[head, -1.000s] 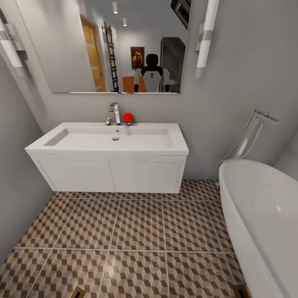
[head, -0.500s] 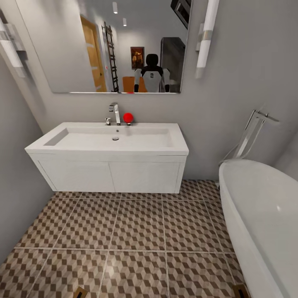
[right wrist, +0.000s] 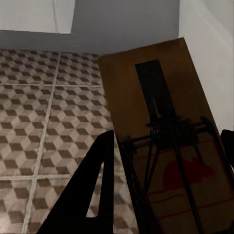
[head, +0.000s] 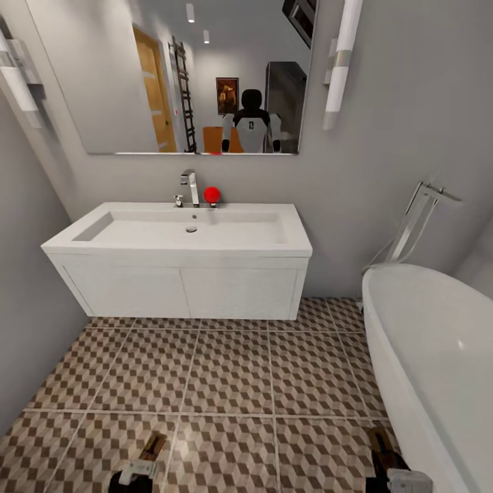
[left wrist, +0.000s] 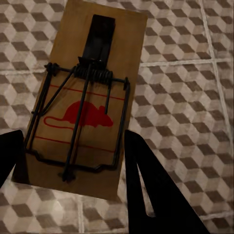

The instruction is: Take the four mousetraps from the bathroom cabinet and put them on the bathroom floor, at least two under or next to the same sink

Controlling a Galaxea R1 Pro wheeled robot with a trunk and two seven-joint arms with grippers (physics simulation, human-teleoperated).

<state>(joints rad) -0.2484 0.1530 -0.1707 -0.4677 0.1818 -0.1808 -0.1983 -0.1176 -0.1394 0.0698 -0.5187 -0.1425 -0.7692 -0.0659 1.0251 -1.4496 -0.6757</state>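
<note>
Tan wood, flat and rectangular, each mousetrap ran lengthwise out beyond its fingertips. Left gripper point(left wrist: 73, 161) clamped one mousetrap point(left wrist: 83, 92), its red mouse mark upward; right gripper point(right wrist: 165, 165) clamped another point(right wrist: 161, 122), both above cube-patterned bathroom floor point(head: 226, 370).

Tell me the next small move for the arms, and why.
Probably lower both arms toward the floor before the sink. The left gripper holds a mousetrap, the right gripper another, both above the tiles, so neither trap lies on the floor yet.
</note>
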